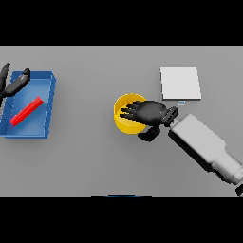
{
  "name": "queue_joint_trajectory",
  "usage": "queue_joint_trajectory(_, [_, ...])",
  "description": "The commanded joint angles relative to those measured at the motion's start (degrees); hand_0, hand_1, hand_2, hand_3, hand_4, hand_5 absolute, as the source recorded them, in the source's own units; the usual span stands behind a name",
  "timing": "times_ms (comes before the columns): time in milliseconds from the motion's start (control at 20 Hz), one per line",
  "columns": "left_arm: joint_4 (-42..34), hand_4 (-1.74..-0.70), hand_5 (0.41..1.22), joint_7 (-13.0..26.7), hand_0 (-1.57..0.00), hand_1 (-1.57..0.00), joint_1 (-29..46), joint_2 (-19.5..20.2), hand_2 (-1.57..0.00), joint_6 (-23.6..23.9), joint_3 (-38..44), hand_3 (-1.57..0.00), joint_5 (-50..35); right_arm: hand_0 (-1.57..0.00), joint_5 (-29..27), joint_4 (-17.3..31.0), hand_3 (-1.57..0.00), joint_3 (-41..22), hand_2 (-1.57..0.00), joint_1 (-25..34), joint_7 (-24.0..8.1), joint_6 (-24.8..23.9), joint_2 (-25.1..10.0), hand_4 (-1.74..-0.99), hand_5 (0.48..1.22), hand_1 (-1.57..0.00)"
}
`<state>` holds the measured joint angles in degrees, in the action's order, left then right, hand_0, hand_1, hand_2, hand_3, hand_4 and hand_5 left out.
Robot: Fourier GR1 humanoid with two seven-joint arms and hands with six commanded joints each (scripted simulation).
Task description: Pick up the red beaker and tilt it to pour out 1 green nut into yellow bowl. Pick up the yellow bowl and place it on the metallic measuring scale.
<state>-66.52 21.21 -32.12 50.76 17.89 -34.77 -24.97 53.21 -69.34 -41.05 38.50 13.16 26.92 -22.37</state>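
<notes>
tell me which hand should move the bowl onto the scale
Right. The right hand is already over the bowl, and the scale lies just beyond it on that side. The left hand is far off at the blue tray.

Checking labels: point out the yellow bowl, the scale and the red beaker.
yellow bowl [120,114]: head view, left rim.
metallic measuring scale [180,82]: head view, middle of its top plate.
red beaker [26,112]: head view, middle of its side, lying in the blue tray.

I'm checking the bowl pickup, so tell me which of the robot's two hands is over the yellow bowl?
The right hand, fingers spread over the yellow bowl. The left hand is far off, at the blue tray.
</notes>
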Motion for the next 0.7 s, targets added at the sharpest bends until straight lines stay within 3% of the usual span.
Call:
queue_joint_trajectory(0, [-0.2, -0.72, 0.684, 0.7, 0.00, 0.00, -0.5, -0.3, 0.00, 0.0, -0.3, 0.00, 0.1, 0.00, 0.4, 1.7, 0.00, -0.4, 0.00, 0.7, -0.7, -0.1, 0.9, -1.275, 0.735, 0.00])
queue_joint_trajectory(100, [0.1, -0.72, 0.688, -0.2, 0.00, 0.00, -0.1, 0.0, 0.00, -0.3, 0.1, 0.00, -0.1, 0.00, 0.3, 2.8, 0.00, -0.7, 0.00, 1.2, -0.3, 0.5, 1.4, -1.290, 0.746, 0.00])
queue_joint_trajectory(300, [-0.4, -0.71, 0.686, -0.9, 0.00, 0.00, 0.5, 0.8, 0.00, -0.4, 0.5, 0.00, -0.5, 0.00, -0.9, 2.8, -0.04, 0.2, -0.02, 0.2, -2.5, 1.8, 2.6, -1.336, 0.810, -0.02])
queue_joint_trajectory(400, [0.7, -0.71, 0.691, -0.8, 0.00, 0.00, 0.2, 0.6, 0.00, -1.2, 0.7, 0.00, -0.7, -0.29, -0.6, 3.4, -0.17, 0.0, -0.18, 0.2, -1.9, 1.7, 2.4, -1.387, 0.873, -0.24])
queue_joint_trajectory(450, [0.8, -0.72, 0.692, -1.0, 0.00, 0.00, -0.2, 0.1, 0.00, -1.2, 0.8, 0.00, -0.8, -0.54, -0.2, 3.9, -0.26, -0.2, -0.31, 0.7, -1.8, 1.4, 3.0, -1.420, 0.943, -0.47])
queue_joint_trajectory(550, [0.8, -0.72, 0.692, -1.1, 0.00, 0.00, -0.3, -0.2, 0.00, -1.3, 0.4, 0.00, -0.6, -0.91, -0.2, 3.6, -0.46, -0.2, -0.69, 0.8, -0.9, 1.6, 2.2, -1.512, 1.043, -0.87])
queue_joint_trajectory(650, [0.2, -0.72, 0.696, -1.5, 0.00, 0.00, 0.2, 0.2, 0.00, -0.8, 0.7, 0.00, -0.7, -1.15, -0.6, 3.3, -0.72, -0.4, -1.01, 0.7, -1.0, 1.6, 2.2, -1.586, 1.107, -1.12])
